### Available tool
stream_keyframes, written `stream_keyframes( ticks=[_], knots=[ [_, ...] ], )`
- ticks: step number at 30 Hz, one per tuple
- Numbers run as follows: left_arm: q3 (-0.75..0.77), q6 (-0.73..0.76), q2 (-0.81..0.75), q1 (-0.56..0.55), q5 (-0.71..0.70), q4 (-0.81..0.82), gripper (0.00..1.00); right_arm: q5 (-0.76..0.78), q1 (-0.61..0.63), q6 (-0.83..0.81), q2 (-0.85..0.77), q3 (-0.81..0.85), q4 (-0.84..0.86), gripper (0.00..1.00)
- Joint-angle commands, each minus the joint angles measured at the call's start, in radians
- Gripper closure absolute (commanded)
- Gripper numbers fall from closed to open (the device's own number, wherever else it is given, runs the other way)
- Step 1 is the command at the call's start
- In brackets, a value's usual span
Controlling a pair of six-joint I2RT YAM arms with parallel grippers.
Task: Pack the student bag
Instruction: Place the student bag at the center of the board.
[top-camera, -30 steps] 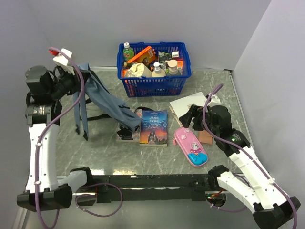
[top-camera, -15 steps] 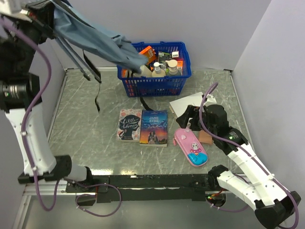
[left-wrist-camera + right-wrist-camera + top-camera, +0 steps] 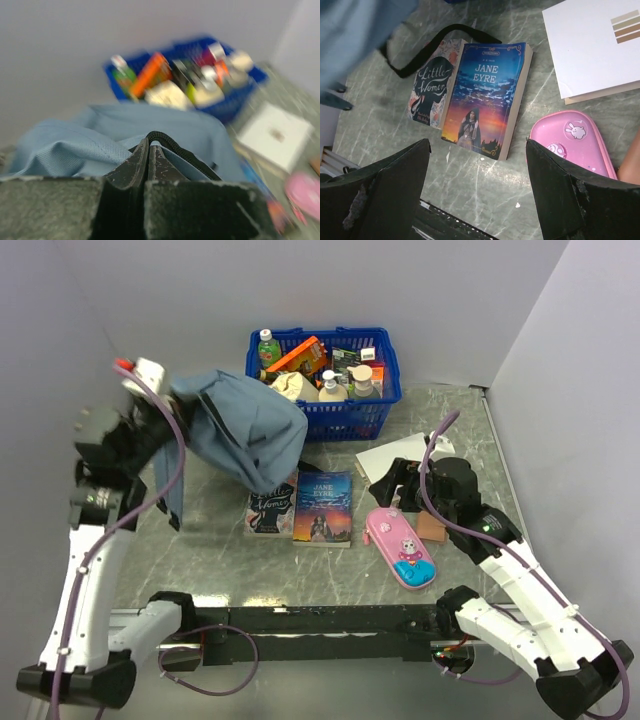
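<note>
The grey-blue student bag (image 3: pixel 245 432) hangs from my left gripper (image 3: pixel 158 398) above the table's left side, its lower end over the "Little Women" book (image 3: pixel 268 512). In the left wrist view my left gripper (image 3: pixel 148 146) is shut on the bag's (image 3: pixel 165 125) dark zip edge. My right gripper (image 3: pixel 398 483) is open and empty, above the table right of centre. In the right wrist view it (image 3: pixel 477 150) points towards the "Jane Eyre" book (image 3: pixel 487 97), with the pink pencil case (image 3: pixel 575 142) to its right and a corner of the bag (image 3: pixel 355 30) at top left.
A blue plastic basket (image 3: pixel 322 412) with bottles and packets stands at the back. A white booklet (image 3: pixel 392 457) lies right of centre, over a brown item. The pink pencil case (image 3: pixel 400 546) lies front right. "Jane Eyre" (image 3: pixel 323 506) lies mid-table.
My left arm swung the bag high up and back, then brought it down again; it now hangs bunched over the left side, partly covering "Little Women". The right arm has barely moved.
</note>
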Motion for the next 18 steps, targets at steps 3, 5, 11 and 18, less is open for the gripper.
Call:
stream_keyframes(
  ticks=[3,5,11,18],
  knots=[
    [-0.166,0.009,-0.089,-0.241,0.099,-0.138,0.97,-0.004,0.014,0.016,0.017,0.019,0.014,0.16],
    [-0.207,0.003,-0.079,-0.317,0.071,-0.196,0.95,-0.004,0.018,0.028,0.027,0.015,0.012,0.15],
    [-0.298,-0.052,-0.056,-0.502,0.084,-0.250,0.79,-0.012,0.032,0.043,0.053,-0.004,0.029,0.14],
    [-0.243,-0.023,0.048,-0.587,0.182,-0.293,0.04,-0.022,0.046,0.049,0.106,-0.005,0.049,0.11]
  ],
)
